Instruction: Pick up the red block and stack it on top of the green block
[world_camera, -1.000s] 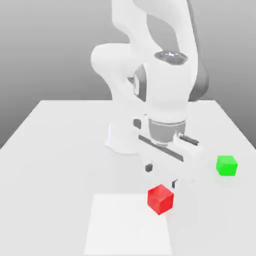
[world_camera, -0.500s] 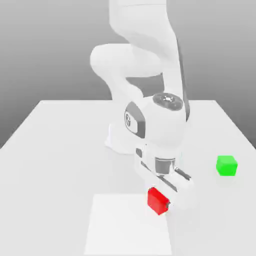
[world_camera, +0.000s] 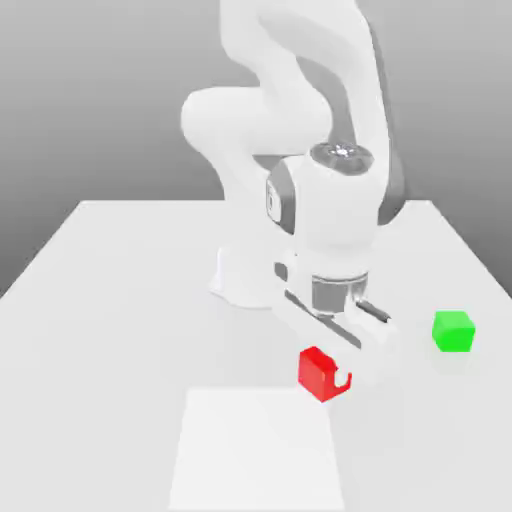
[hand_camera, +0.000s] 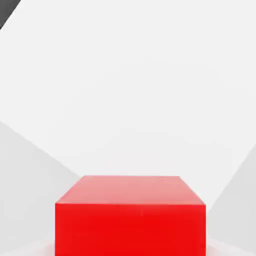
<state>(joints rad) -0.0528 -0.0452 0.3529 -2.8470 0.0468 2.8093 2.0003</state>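
Note:
The red block (world_camera: 318, 372) hangs a little above the white table, clamped in my gripper (world_camera: 330, 378), which is shut on it. One white fingertip (world_camera: 343, 380) wraps the cube's near side. The hand view has the red block (hand_camera: 130, 215) close up, with the table lying below it. The green block (world_camera: 453, 331) rests on the table toward the exterior view's right, well apart from the gripper and the red cube.
The arm's white base (world_camera: 245, 280) stands behind the gripper at the table's middle. A paler square patch (world_camera: 258, 450) marks the table surface under and in front of the red block. The table (world_camera: 120, 300) stretches open toward the exterior view's left.
The gripper came down over the red block, shut on it, and has lifted it slightly off the table. The green block has not moved.

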